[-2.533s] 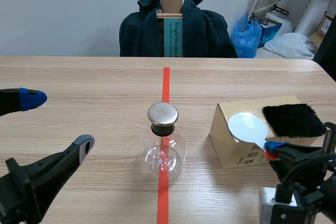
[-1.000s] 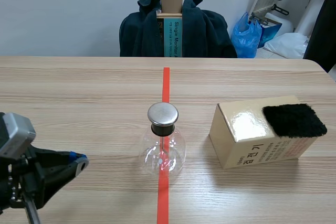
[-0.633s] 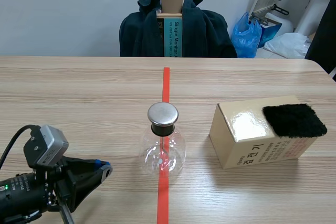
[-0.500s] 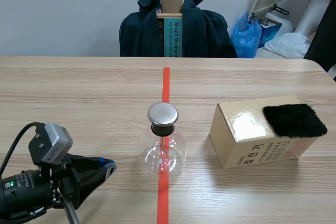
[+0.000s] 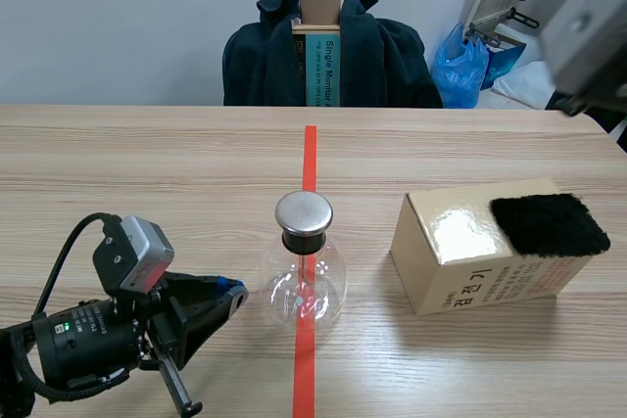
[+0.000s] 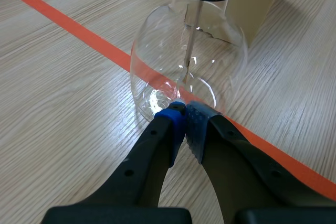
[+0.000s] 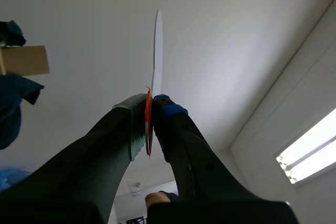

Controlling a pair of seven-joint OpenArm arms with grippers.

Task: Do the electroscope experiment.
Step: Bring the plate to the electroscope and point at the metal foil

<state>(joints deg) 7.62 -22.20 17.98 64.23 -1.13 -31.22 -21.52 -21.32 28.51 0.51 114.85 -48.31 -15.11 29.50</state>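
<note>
Left pincer (image 6: pixel 184 111): fingers pressed together on nothing, tips low over the table, right at the flask's base.
Right pincer (image 7: pixel 151 100): up high, pointing at the wall – clamped on the orange stem of a thin white disc (image 7: pixel 157 45).
Flask (image 5: pixel 304 281): upright on the red tape line (image 5: pixel 310 159), under a metal cap (image 5: pixel 303 212).
Box (image 5: pixel 460 261): just right of the flask (black fur pad (image 5: pixel 546 224) on top).
Behind the table (image 5: pixel 147 163): dark jacket (image 5: pixel 265 61) over a chair – blue bag (image 5: pixel 460 66).

I count one glass flask (image 5: pixel 304 276), just ahead of my left end effector (image 6: pixel 185 110); one cardboard box (image 5: pixel 460 261) beyond it, carrying one black fur pad (image 5: pixel 546 224); one white disc (image 7: pixel 157 45) pinched in my right end effector (image 7: pixel 150 104). Two end effectors, one desk (image 5: pixel 147 163).
</note>
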